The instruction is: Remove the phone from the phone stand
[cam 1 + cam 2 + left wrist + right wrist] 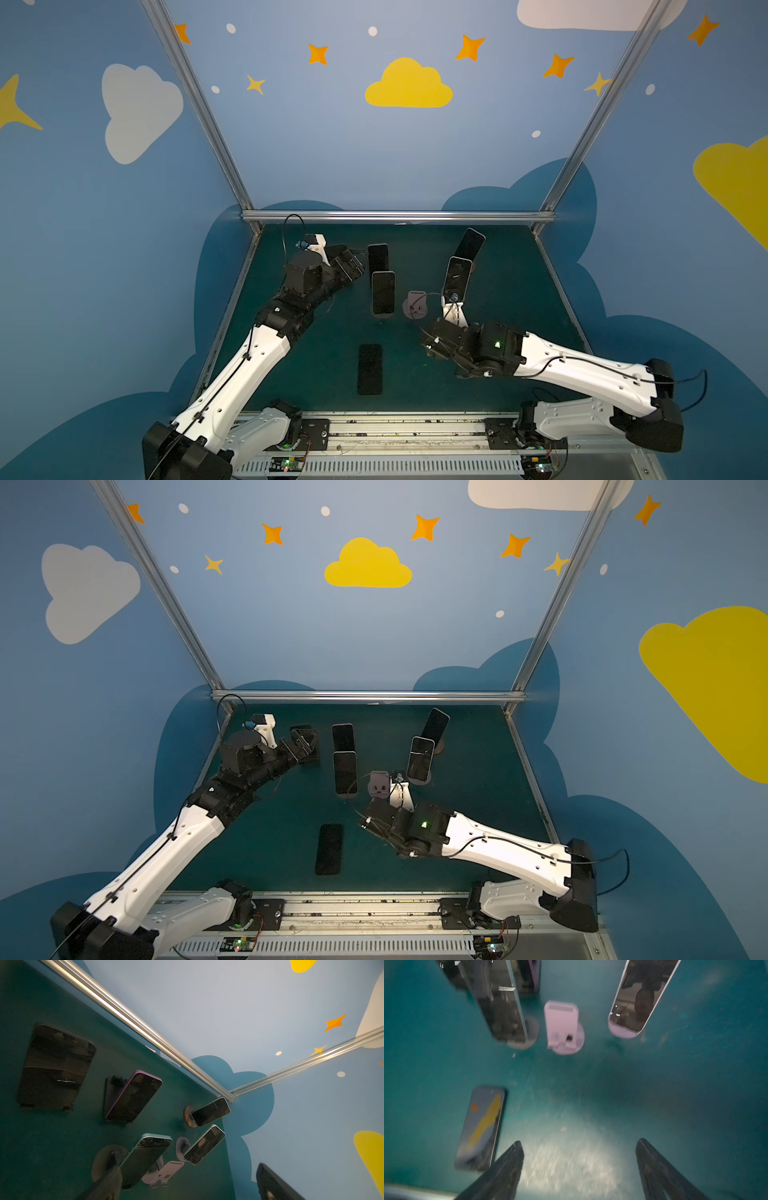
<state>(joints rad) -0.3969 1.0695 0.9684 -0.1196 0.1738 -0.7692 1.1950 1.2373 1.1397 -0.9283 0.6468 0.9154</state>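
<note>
Right gripper (579, 1141) spread apart, holding nothing, above the mat (695, 1088) before the lilac stand (561, 1022). Left gripper (306, 744) fully spread, also empty, behind and left of that stand. Phone (480, 1128) flat on the mat, front-left of the stand, apart from it.

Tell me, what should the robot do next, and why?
Probably nudge the left gripper onto the back left phone: its jaws are wide open right beside that phone, which stands propped up. The front phone already lies flat.
</note>
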